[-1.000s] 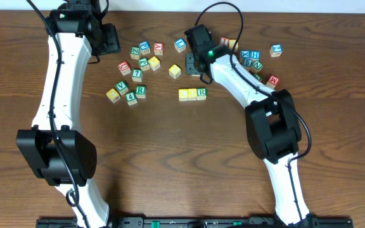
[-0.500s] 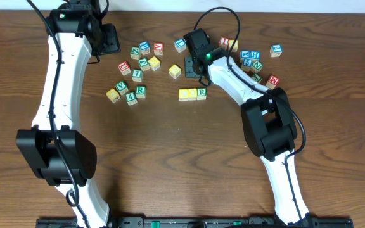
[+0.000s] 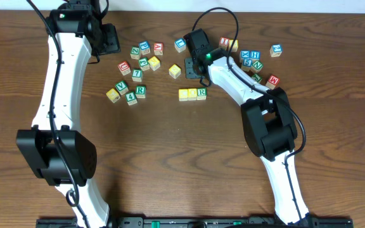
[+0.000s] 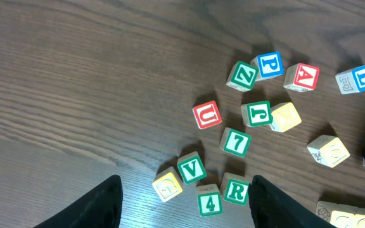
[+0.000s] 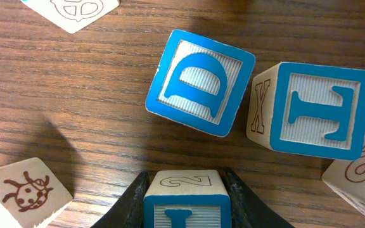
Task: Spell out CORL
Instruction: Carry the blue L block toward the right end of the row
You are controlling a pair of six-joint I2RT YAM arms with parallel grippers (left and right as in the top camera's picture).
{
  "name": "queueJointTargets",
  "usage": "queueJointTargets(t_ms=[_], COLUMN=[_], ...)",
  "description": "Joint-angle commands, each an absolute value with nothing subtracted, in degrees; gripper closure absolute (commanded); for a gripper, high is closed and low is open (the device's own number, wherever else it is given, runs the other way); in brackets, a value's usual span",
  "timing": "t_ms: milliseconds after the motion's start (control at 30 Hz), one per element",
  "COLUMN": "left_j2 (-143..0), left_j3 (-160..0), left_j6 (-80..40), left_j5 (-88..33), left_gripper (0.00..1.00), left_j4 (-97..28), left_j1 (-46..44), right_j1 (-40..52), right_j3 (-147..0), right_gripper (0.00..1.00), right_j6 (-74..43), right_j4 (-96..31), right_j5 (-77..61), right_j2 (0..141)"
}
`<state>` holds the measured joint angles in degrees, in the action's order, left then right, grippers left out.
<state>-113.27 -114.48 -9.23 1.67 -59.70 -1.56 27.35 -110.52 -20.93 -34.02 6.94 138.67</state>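
My right gripper [image 5: 184, 187] is closing on a blue-framed block [image 5: 184, 202] with an outlined "2" on its upper side; its blue letter is cut off by the frame edge. In the overhead view the right wrist [image 3: 198, 49] hides that block. A blue L block [image 3: 180, 44] lies just left of the wrist and also shows in the left wrist view [image 4: 364, 76]. A row of three blocks [image 3: 192, 94], two yellow and a green R [image 3: 202, 92], lies below. My left gripper [image 4: 185, 212] is open over the left cluster.
Around the right gripper lie a blue D block [image 5: 200, 82], a blue block [image 5: 319, 109] with an X on its side, and a ladybug block [image 5: 25, 190]. Left cluster: red U [image 4: 206, 115], green V [image 4: 191, 168], 4 [image 4: 209, 202], R [image 4: 236, 190]. More blocks [image 3: 253, 58] lie at the right.
My right wrist has lowered slightly over the blocks. The left arm and the loose blocks have not moved.
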Motion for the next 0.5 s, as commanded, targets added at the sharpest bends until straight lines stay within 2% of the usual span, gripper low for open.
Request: queueJointTargets(t_ms=[0, 467], left_j2=[-113.47, -113.47], left_j3=[-115.26, -115.26], left_j6=[-10.17, -10.17], left_j5=[2.2, 2.17], left_gripper=[0.37, 0.37], left_j4=[-59.94, -59.94], left_j1=[-1.41, -1.41], right_j1=[27.62, 26.39], right_j3=[-110.78, -110.78], right_gripper=[0.72, 0.73], right_j6=[-19.42, -17.91], right_j4=[-34.26, -42.59], right_j5=[7.18, 7.16], right_j2=[135.28, 123.33])
